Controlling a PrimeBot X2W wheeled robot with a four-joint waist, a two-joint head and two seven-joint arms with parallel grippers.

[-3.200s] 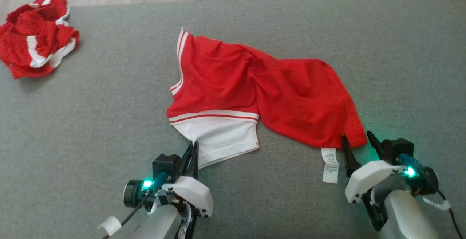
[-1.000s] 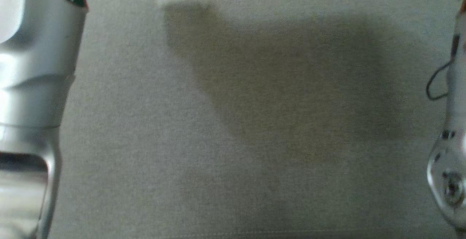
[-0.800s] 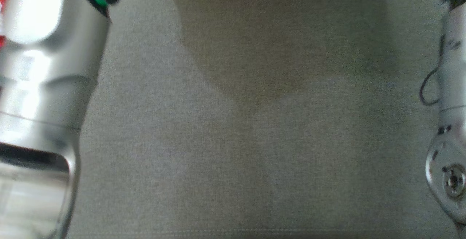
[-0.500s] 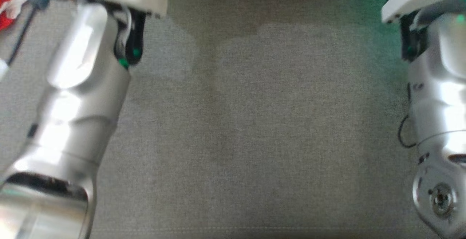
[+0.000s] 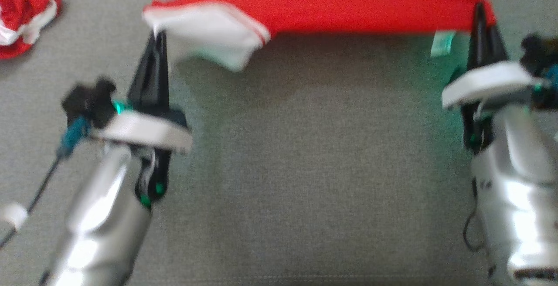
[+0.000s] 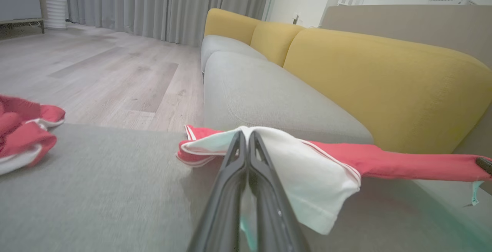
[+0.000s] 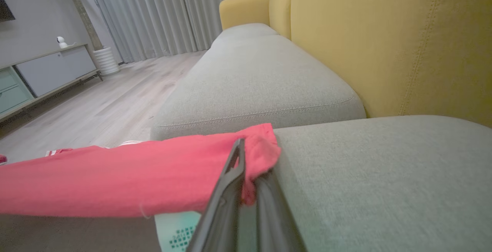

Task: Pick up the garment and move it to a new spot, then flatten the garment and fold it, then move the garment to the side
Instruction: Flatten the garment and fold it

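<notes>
The garment [image 5: 331, 2] is red with a white panel and white stripes, stretched taut across the top of the head view just above the grey cushion. My left gripper [image 5: 156, 37] is shut on its white corner [image 6: 269, 148]. At the other end my right gripper [image 5: 481, 11] is shut on the red corner [image 7: 257, 148]. A white care label [image 5: 442, 43] hangs near that right corner. The garment [image 7: 115, 175] runs leftward from my right fingers [image 7: 234, 171] as a tight red band.
A second crumpled red and white garment [image 5: 24, 11] lies at the far left of the grey cushion [image 5: 314, 168]. Yellow sofa backrests [image 6: 376, 79] rise behind the seat cushions. Wooden floor [image 6: 96, 75] lies beyond the cushion's far edge.
The head camera has swung, bringing both grippers and the garment back into view. Compared with the oldest frame, the right gripper has shut on the red corner and the garment is pulled taut between both.
</notes>
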